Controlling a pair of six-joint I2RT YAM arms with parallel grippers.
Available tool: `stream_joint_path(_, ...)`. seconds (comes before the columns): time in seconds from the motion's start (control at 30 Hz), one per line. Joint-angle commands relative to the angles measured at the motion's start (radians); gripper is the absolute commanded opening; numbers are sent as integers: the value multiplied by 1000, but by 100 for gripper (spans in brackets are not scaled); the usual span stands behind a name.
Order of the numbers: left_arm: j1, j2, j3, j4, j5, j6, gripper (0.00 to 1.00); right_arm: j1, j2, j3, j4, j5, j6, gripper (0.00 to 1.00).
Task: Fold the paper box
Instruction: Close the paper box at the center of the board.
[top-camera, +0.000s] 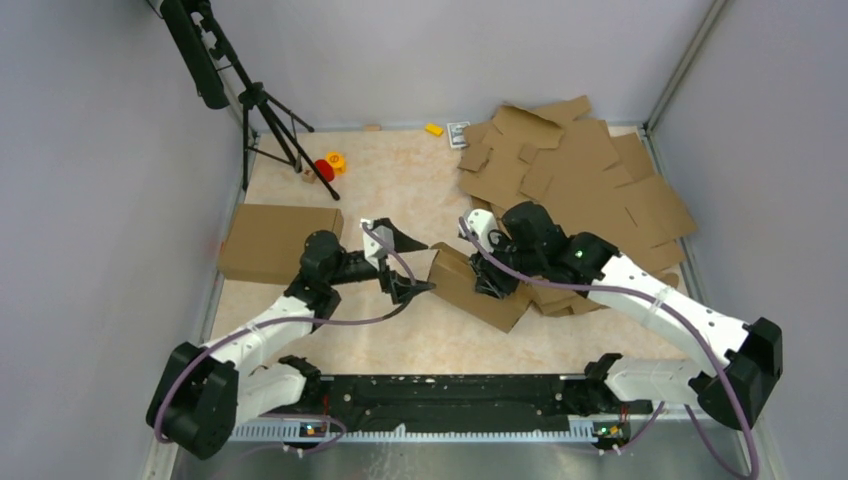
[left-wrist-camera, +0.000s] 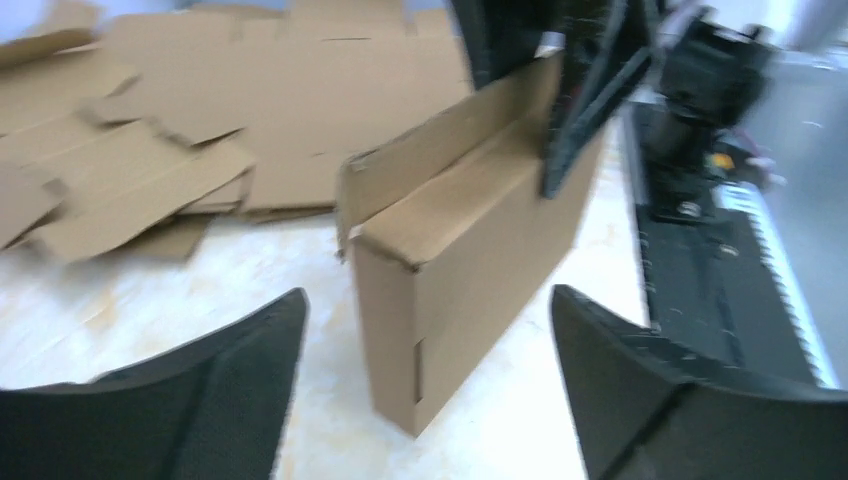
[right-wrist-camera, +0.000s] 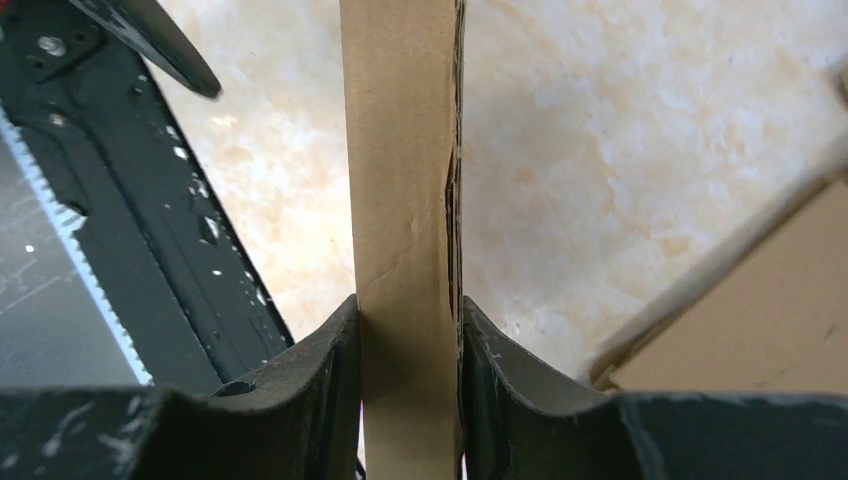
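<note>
The paper box (top-camera: 468, 288) is brown cardboard, folded but not fully shut and standing on one long edge in the middle of the table. My right gripper (right-wrist-camera: 408, 312) is shut on its upper edge (right-wrist-camera: 400, 200), one finger pressed against each face. It grips the box's right part (top-camera: 492, 280). My left gripper (top-camera: 418, 266) is open at the box's left end. In the left wrist view its fingers straddle the near corner of the box (left-wrist-camera: 470, 240) with a clear gap on both sides and touch nothing. The right gripper's fingers (left-wrist-camera: 580, 110) show at the box's far top.
A second folded box (top-camera: 278, 240) lies at the left. A pile of flat cardboard blanks (top-camera: 570, 175) covers the back right. A tripod (top-camera: 270, 120) stands at the back left with small red and yellow items (top-camera: 328, 166) near it. A black rail (top-camera: 440, 395) runs along the near edge.
</note>
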Motion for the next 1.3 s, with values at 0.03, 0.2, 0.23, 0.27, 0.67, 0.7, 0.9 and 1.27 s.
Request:
stream_joint_path(0.03, -3, -135, -145, 136, -480, -145, 99, -1, 45, 17, -80, 98, 40, 22)
stream_joint_path(0.2, -3, -185, -243, 207, -960, -540, 99, -2, 61, -3, -63, 131, 111, 25)
stream_joint_path(0.23, -1, -179, -245, 189, -966, -598, 99, -2, 60, -8, -55, 138, 125, 25)
stream_joint_path(0.27, -1, -161, -240, 234, -877, -550, 99, -2, 59, -14, -46, 138, 129, 24)
stream_joint_path(0.67, -21, -34, -4, 56, -457, -310, 91, -1, 57, -97, 39, 108, 119, 17)
stream_joint_path(0.7, -27, -20, -6, 63, -449, -280, 91, -1, 57, -102, 47, 103, 113, 16)
stream_joint_path(0.9, -62, 57, 11, 67, -379, -169, 73, -2, 22, -128, 98, 122, 92, 15)
stream_joint_path(1.27, -70, 92, 35, 61, -292, -175, 53, 2, 8, -140, 141, 78, 90, 14)
